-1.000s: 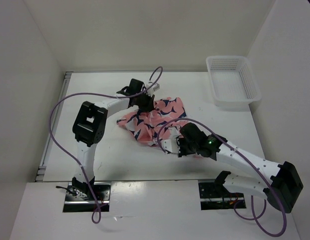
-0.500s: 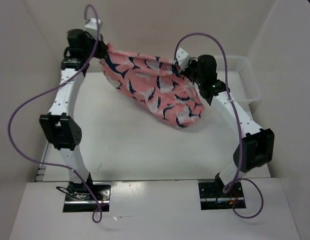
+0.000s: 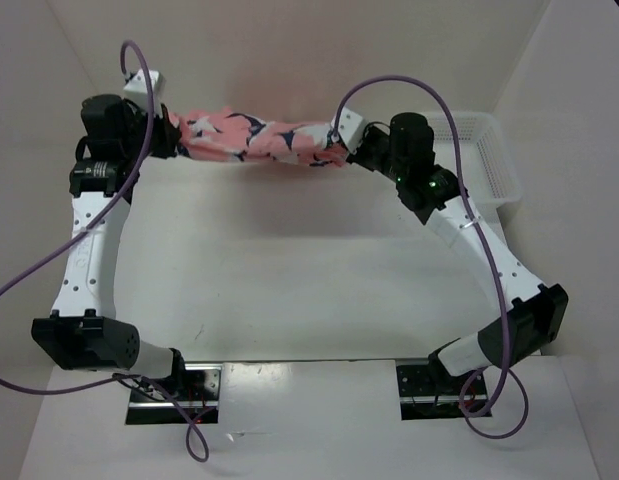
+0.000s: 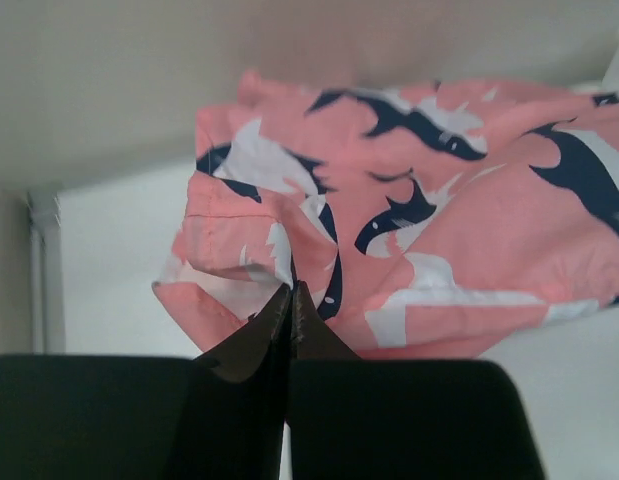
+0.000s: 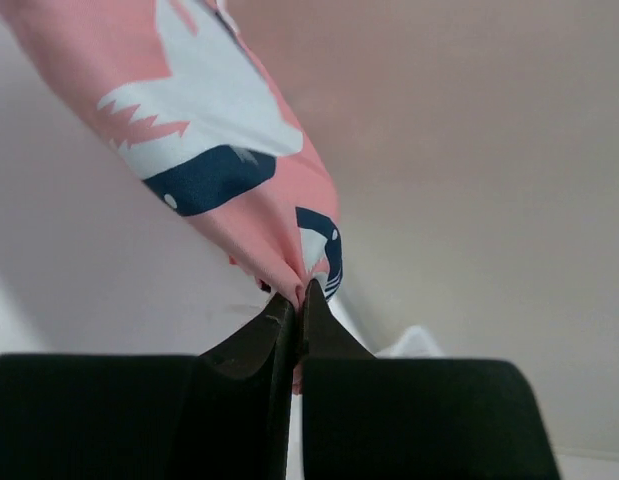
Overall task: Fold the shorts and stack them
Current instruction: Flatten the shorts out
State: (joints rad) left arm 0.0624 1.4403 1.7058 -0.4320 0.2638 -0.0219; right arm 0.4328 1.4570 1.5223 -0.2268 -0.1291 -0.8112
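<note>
One pair of shorts [image 3: 254,140] is on view: soft, thin salmon-pink fabric printed all over with navy-and-white whale-like shapes. The garment is off the table [image 3: 289,280], held in the air over its far side and pulled into a narrow, rumpled, roughly horizontal band between the two grippers. In the left wrist view the cloth hangs in loose folds with a stitched hem along one edge. In the right wrist view it is drawn into a tight pleated cone running into the fingertips. The left gripper [image 4: 291,292] has its two dark, tapered fingers pressed together on a pinch of fabric at the left end of the shorts. The right gripper [image 5: 299,292] is likewise clamped on a gathered corner at the right end. Two white jointed arms, the left arm [image 3: 89,250] and the right arm [image 3: 489,250], rise from the near edge, each trailing one purple cable [image 3: 49,260], two in all. The table surface is plain matte white. One white perforated plastic basket [image 3: 479,118], rectangular with sloped walls, sits at the far right corner, partly hidden behind the right arm and well apart from the shorts.
</note>
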